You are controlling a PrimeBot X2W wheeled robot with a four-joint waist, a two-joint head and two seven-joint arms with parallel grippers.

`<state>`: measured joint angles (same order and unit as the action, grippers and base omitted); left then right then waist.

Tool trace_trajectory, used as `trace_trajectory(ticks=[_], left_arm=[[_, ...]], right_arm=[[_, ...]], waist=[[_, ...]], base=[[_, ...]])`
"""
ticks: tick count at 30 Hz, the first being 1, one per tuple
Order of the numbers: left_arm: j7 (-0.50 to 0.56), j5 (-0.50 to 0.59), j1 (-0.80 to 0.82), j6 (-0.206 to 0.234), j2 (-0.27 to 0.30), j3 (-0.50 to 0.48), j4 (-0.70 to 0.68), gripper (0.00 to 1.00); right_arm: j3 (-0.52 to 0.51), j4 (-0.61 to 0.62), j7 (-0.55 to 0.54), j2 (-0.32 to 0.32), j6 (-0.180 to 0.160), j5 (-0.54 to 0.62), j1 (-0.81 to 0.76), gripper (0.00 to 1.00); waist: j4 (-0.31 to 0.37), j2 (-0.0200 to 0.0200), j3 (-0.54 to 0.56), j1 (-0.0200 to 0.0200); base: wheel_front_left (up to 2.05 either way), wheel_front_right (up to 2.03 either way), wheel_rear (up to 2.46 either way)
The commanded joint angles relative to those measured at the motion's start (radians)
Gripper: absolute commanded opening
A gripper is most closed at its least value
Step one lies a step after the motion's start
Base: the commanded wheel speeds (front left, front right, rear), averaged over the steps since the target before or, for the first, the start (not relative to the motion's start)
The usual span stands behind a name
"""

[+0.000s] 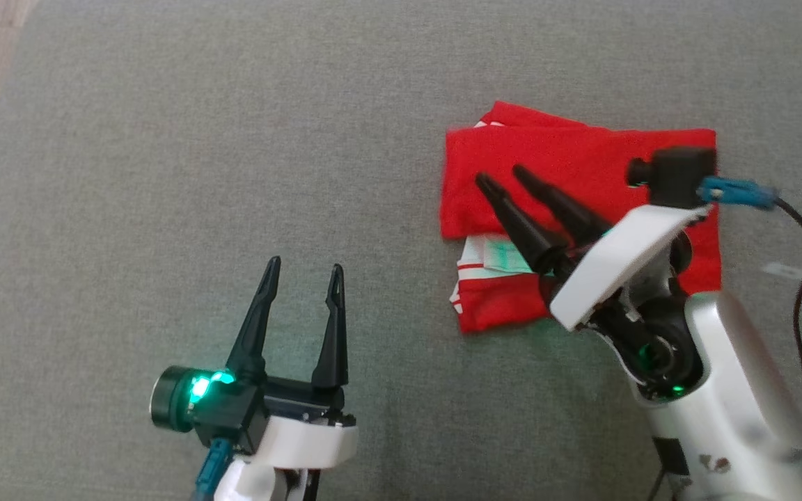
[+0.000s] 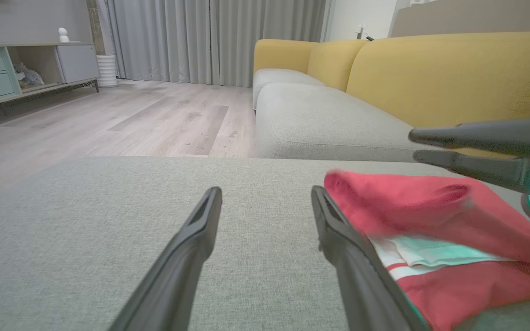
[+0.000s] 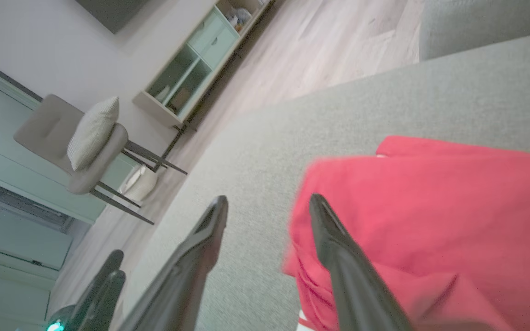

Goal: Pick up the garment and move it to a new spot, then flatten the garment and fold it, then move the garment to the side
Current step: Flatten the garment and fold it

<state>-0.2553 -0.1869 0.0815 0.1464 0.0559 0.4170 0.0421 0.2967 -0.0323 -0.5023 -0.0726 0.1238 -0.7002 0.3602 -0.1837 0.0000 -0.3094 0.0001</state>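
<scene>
Nearest, the left gripper (image 1: 305,264) is seen with fingers spread wide and nothing held, well left of the folded red fabric garment with white stripes (image 1: 568,149). The right gripper (image 1: 498,174) is noted parted and empty over the garment's left edge. In the right wrist view one finger (image 3: 341,253) is placed over red cloth, the other over the bare grey upholstered cushion (image 3: 256,151) under the garment. Most of the folded outline is given by the head view. Beyond the garment, a yellow sofa back (image 2: 430,73) is shown by the left wrist view.
</scene>
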Motion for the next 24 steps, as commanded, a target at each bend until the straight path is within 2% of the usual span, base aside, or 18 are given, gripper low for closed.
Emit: trace_trajectory(ticks=[1, 4, 7, 9, 13, 16, 19, 23, 24], left_arm=[[-0.006, -0.007, 0.013, 0.001, -0.005, -0.031, -0.027, 1.00], [-0.006, -0.017, 0.000, 0.008, -0.005, -0.039, -0.025, 1.00], [-0.006, -0.020, -0.009, 0.014, -0.005, -0.053, -0.030, 1.00], [-0.006, -0.020, -0.017, 0.014, -0.005, -0.063, -0.031, 1.00], [-0.006, -0.021, -0.039, 0.011, -0.006, -0.085, -0.023, 1.00], [-0.006, -0.028, -0.062, 0.010, -0.006, -0.104, -0.019, 1.00], [-0.006, -0.035, -0.093, 0.002, -0.006, -0.119, -0.009, 1.00], [-0.006, -0.020, -0.145, -0.006, -0.001, -0.139, 0.011, 1.00], [-0.006, -0.008, -0.169, -0.007, 0.003, -0.149, 0.019, 1.00]], right_arm=[[0.015, 0.061, 0.043, 0.021, 0.007, -0.021, 0.010, 1.00], [-0.034, 0.104, 0.133, 0.022, 0.007, -0.026, 0.018, 1.00], [-0.118, 0.148, 0.221, 0.011, 0.007, 0.020, 0.019, 1.00], [-0.174, 0.162, 0.283, -0.011, 0.007, 0.038, 0.004, 1.00], [-0.239, 0.145, 0.435, -0.094, 0.007, 0.080, -0.075, 1.00], [-0.234, 0.093, 0.573, -0.158, 0.007, 0.110, -0.161, 1.00], [-0.173, -0.004, 0.707, -0.227, 0.007, 0.189, -0.251, 1.00], [-0.113, -0.133, 0.761, -0.234, 0.007, 0.286, -0.340, 1.00], [-0.102, -0.145, 0.763, -0.212, 0.007, 0.340, -0.368, 1.00]], waist=[[-0.006, 0.0000, 0.003, -0.0001], [0.002, 0.0000, 0.023, -0.0001], [0.024, 0.0000, 0.051, -0.0001], [0.041, 0.0000, 0.075, -0.0001], [0.070, 0.0000, 0.137, -0.0001], [0.089, 0.0000, 0.182, -0.0001], [0.104, 0.0000, 0.231, -0.0001], [0.121, 0.0000, 0.295, -0.0001], [0.130, 0.0000, 0.314, -0.0001]], base=[[0.00, 0.00, 0.00], [0.00, 0.00, 0.00], [0.00, 0.00, 0.00], [0.00, 0.00, 0.00], [0.00, 0.00, 0.00], [0.00, 0.00, 0.00], [0.00, 0.00, 0.00], [0.00, 0.00, 0.00], [0.00, 0.00, 0.00]])
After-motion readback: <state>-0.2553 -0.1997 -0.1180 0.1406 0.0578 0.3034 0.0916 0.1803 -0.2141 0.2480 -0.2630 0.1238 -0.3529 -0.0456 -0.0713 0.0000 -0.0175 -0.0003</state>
